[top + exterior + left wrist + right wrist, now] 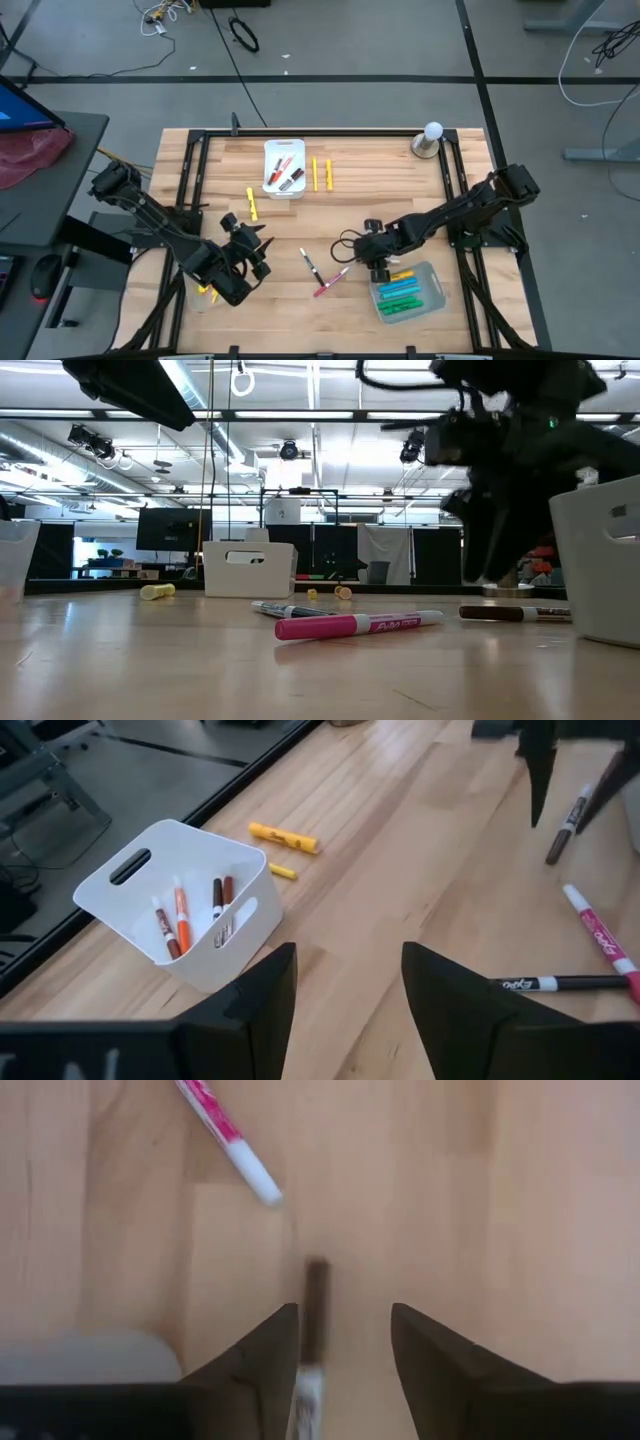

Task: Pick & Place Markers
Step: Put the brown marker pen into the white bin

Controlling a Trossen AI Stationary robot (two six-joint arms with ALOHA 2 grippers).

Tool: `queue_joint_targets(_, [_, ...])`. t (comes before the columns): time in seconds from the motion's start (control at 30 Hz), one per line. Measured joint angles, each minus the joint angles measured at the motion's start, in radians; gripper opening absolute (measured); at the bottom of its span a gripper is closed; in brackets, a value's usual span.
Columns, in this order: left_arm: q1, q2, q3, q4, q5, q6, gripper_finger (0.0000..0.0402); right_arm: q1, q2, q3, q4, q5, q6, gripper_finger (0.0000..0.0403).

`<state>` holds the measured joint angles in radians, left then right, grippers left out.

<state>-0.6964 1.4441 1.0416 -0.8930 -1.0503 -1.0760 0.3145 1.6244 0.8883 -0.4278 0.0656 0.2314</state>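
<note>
The brown-capped marker (314,1302) lies flat on the wooden table (400,190), just beside the near-right tray (432,296) that holds green and blue markers, on the side of that tray facing the table's middle. In the right wrist view its long axis runs straight into the gap between the two dark fingers (262,1360), parallel to them, so the jaws would close across the barrel, not along it (which is the orientation a pinch needs). The right gripper (343,1365) hangs directly over it with its fingers parted and nothing in them; whether they touch the marker I cannot tell.

A little farther from that tray, toward the middle, the pink marker (331,281) and a slim black one (309,261) lie loose. The left gripper (349,1003) waits well apart from the tray, across the table, also parted and empty, so the right arm is plainly the nearer one for this marker.
</note>
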Motion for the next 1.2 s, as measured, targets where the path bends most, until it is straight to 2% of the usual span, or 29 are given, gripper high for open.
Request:
queue_joint_targets(0.17, [0.000,0.000,0.000,0.001,0.000,-0.001,0.0188,-0.001,-0.053,0.077,-0.316,0.025,0.109,0.0147])
queue_joint_targets(0.33, [-0.002,0.002,0.000,0.002,0.000,-0.004,0.0188,0.004,-0.078,0.056,-0.553,-0.078,0.275,0.0100])
queue_joint_targets(0.5, [-0.002,0.002,-0.001,0.003,0.000,-0.004,0.0188,0.059,-0.078,0.013,-0.556,-0.249,0.355,0.0035])
queue_joint_targets(0.6, [-0.002,0.002,-0.001,0.003,0.000,-0.004,0.0188,0.104,-0.078,0.013,-0.554,-0.291,0.403,0.0006])
queue_joint_targets(0.93, [-0.002,0.002,-0.001,0.003,-0.003,-0.003,0.0188,0.238,-0.078,0.013,-0.563,-0.336,0.514,0.0013])
queue_joint_targets(1.03, [-0.002,0.002,-0.001,0.004,-0.004,-0.003,0.0188,0.259,-0.097,0.013,-0.565,-0.261,0.516,0.0006])
queue_joint_targets(1.2, [-0.001,0.002,-0.001,0.006,-0.030,-0.003,0.0188,0.237,-0.152,0.013,-0.511,0.042,0.520,0.0003])
